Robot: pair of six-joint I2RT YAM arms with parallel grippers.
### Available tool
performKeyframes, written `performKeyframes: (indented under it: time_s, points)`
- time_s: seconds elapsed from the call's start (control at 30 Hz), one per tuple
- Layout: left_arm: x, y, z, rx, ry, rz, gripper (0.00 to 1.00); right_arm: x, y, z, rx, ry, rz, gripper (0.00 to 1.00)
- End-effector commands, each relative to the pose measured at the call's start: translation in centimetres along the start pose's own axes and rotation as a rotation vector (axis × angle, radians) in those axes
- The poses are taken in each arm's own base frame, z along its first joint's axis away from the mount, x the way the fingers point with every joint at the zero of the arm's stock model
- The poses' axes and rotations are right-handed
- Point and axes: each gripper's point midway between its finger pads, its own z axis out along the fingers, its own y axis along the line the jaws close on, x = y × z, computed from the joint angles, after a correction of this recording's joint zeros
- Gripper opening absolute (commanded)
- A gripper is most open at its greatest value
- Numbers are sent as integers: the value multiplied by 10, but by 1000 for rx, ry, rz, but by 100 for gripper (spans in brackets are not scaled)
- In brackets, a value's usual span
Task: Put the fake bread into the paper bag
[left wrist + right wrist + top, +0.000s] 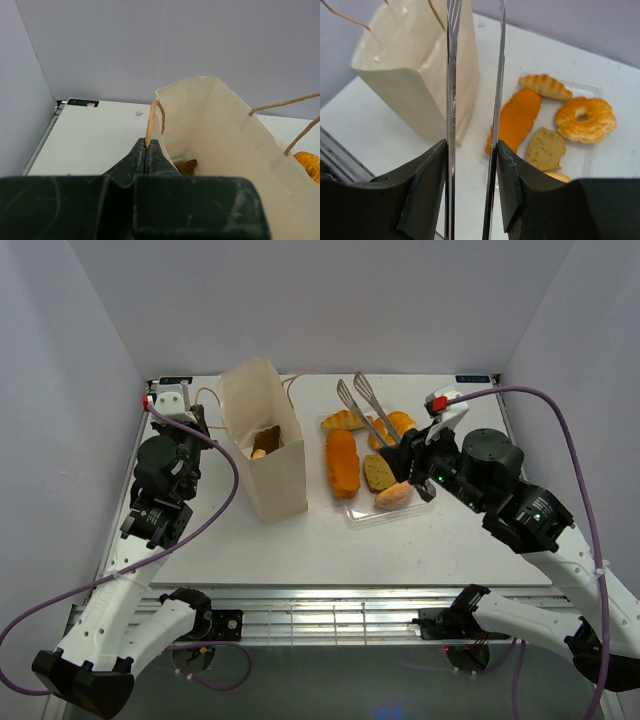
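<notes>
The paper bag (270, 475) stands upright and open left of centre, with a dark brown piece (267, 437) inside. My left gripper (147, 145) is shut on the bag's string handle (153, 119) at the bag's left rim (165, 107). A brown pastry (186, 166) lies at the bag's bottom. My right gripper (471, 150) is part open around metal tongs (451, 90), whose arms stand apart and hold nothing. The rest of the fake bread lies to the right: an orange loaf (343, 462), a croissant (343, 421), a ring pastry (585, 117), a tan slice (546, 148) and a pinkish bun (394, 496).
The loose pastries lie on a clear plastic tray (360, 512) right of the bag. The tongs' tips (352, 390) reach toward the table's back edge. White walls close in the table at the back and both sides.
</notes>
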Motion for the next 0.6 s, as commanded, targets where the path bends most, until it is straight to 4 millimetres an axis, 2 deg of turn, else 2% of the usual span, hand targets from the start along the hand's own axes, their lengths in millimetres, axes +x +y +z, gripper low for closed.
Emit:
performKeyframes:
  time_s: [0.0,0.03,0.13,0.17,0.23,0.27,0.37,0.57]
  points:
    - [-6,1,-3,2,-14,-10,0,32,-28,7,136,74,9,48]
    - [-6,1,-2,3,-14,-10,0,45,-32,10,152,105,14,48]
    - [-5,0,-2,8,-11,-10,0,66,-43,18,174,160,48,47]
    - [-5,0,-2,8,-9,-11,0,81,-41,23,153,204,52,47]
    - [-4,-1,-2,9,-8,-10,0,94,-38,27,134,244,49,47]
    - [-5,-1,-2,9,-9,-11,0,109,-33,31,97,288,50,47]
    - [-4,-2,-1,14,-6,-11,0,133,-23,34,34,369,43,47]
    - [-2,-2,-1,14,-2,-11,0,174,-26,32,58,487,13,48]
